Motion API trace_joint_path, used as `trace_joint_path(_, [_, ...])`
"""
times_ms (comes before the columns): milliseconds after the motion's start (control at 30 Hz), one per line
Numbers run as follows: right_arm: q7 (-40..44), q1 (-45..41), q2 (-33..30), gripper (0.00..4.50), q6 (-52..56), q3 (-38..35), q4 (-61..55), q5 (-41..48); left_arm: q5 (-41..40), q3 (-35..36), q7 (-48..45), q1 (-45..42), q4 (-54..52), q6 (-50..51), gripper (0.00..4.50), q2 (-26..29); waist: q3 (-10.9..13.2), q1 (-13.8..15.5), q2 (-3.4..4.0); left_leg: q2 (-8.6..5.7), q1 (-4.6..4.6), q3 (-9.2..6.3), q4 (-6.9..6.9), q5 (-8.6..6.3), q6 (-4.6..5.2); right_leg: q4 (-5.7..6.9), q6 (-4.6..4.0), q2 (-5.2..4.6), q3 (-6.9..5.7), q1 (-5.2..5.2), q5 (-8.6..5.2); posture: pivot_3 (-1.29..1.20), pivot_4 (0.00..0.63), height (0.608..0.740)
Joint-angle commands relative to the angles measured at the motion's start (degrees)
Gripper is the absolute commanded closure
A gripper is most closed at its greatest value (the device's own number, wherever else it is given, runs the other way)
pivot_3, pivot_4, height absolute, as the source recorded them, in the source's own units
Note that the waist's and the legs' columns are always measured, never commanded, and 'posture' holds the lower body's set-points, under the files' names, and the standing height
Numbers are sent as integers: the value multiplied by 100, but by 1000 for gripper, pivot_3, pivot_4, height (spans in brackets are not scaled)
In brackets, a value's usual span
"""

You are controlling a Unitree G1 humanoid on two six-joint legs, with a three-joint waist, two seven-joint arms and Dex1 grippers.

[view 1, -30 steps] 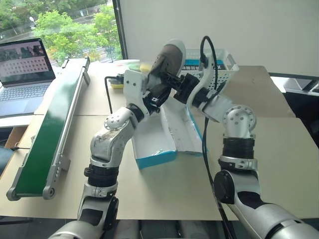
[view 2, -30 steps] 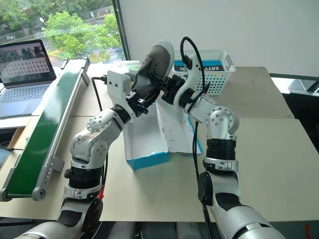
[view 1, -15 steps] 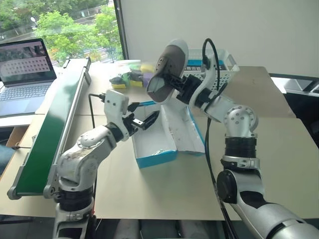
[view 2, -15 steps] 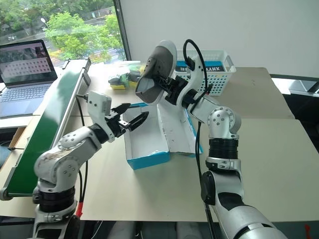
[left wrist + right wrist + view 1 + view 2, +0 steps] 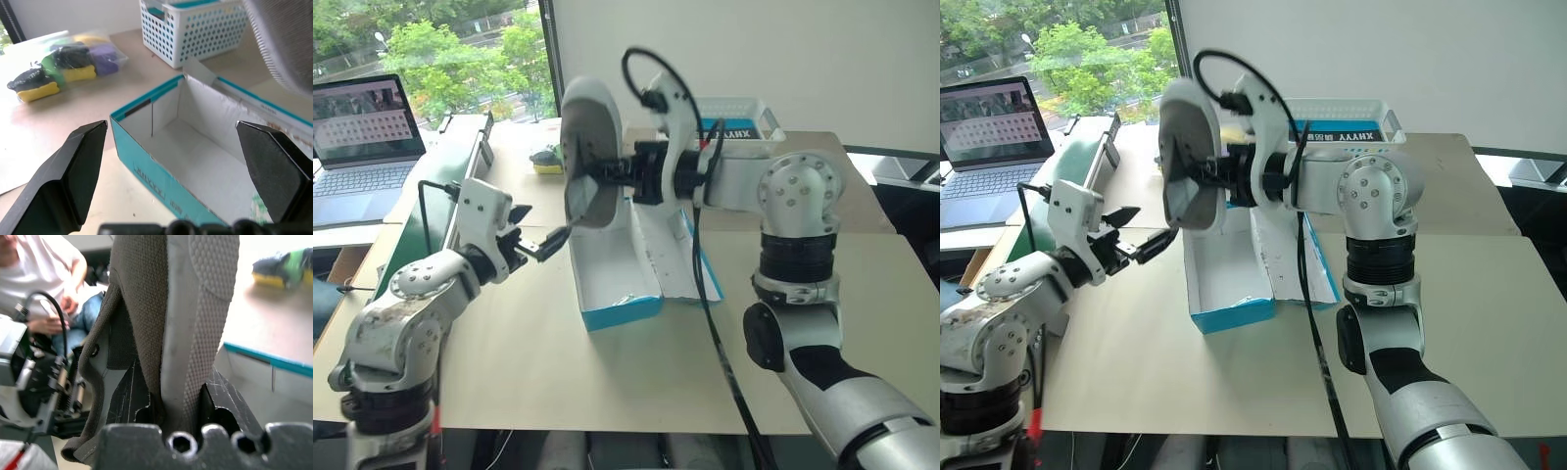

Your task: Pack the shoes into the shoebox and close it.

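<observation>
A grey-taupe shoe [image 5: 579, 147] hangs on edge above the open shoebox [image 5: 623, 312], its opening turned toward the head camera. My right gripper [image 5: 610, 180] is shut on the fabric wall of the shoe [image 5: 146, 308]; both fingers [image 5: 134, 399] pinch it from either side. The teal shoebox [image 5: 146, 174] is white inside and holds nothing I can see. Its lid [image 5: 671, 255] lies folded back to the right. My left gripper [image 5: 540, 227] stands open and holds nothing, left of the box and apart from the shoe.
A white lattice basket [image 5: 741, 123] stands behind the box. Small black, yellow and purple wrapped items [image 5: 63, 68] lie at the back left. A green conveyor [image 5: 416, 235] and a laptop [image 5: 362, 147] flank the table's left. A seated person [image 5: 44, 279] is beyond.
My left gripper let go of the shoe, opened and drew back to the left. My right gripper swung the shoe leftward and rolled it, so the opening now faces the camera.
</observation>
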Motion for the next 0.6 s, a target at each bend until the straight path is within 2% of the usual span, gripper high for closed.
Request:
trace_joint_path(33, [-223,-33,87,3915,173,136,-88,-373,-122,-70,-393,31,-373,-116,0,308,0,-14,0,1,0,1,0,0,0,1,0,1,0,-2,0,0,150,740])
trace_joint_path(200, [-338,65,219,3915,199,432,136,-918,-291,-136,-827,117,-566,9,0,775,0,-59,1,6,1,4,-2,0,0,3,-1,5,3,-6,0,0,150,740])
trace_joint_path(333, [-190,247,165,3915,22,930,241,-1308,-338,-123,-851,31,-553,16,0,850,1,-46,1,5,0,5,-4,0,0,1,-1,4,3,-6,-1,0,150,740])
trace_joint_path(600, [31,733,132,3915,-277,1483,448,-1870,-351,-153,-880,-37,-539,-13,0,940,1,-45,1,6,2,4,-4,0,0,1,-1,5,3,-5,-1,0,150,740])
